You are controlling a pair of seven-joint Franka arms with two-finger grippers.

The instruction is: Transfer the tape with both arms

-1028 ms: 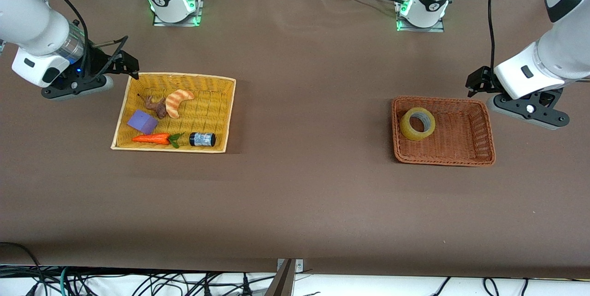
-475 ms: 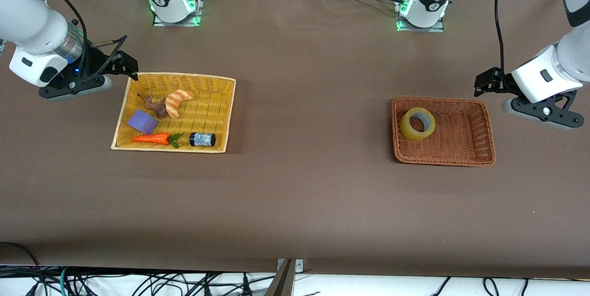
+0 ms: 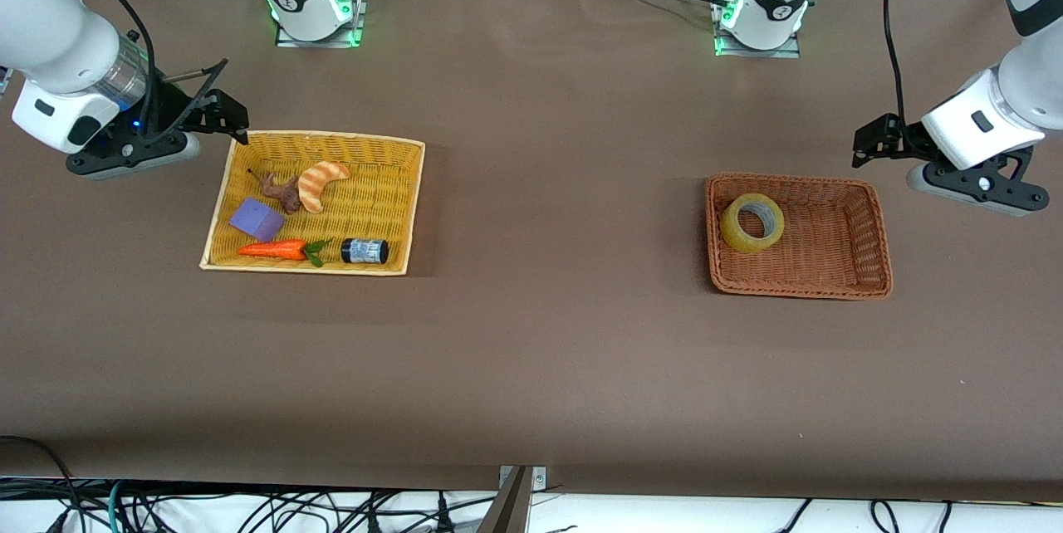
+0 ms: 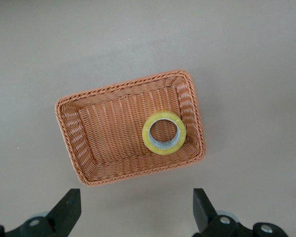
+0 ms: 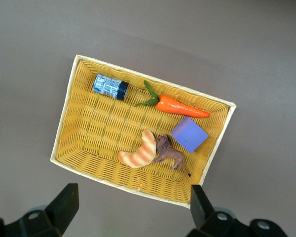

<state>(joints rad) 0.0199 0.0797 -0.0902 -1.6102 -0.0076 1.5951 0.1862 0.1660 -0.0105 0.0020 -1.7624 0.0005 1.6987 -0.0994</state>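
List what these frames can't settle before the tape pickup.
- Black jar label: too small to read in the front and right wrist views.
- Underside of the tape: hidden by the roll itself in the brown basket.
- Left gripper and right gripper: bodies cut off by wrist view edges.

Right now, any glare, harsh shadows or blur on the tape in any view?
Front view: even light, no glare on the tape; soft shadow along the brown basket. Left wrist view: tape sharp, core slightly shiny, left gripper open. Right wrist view: no tape; yellow basket sharp, right gripper open.
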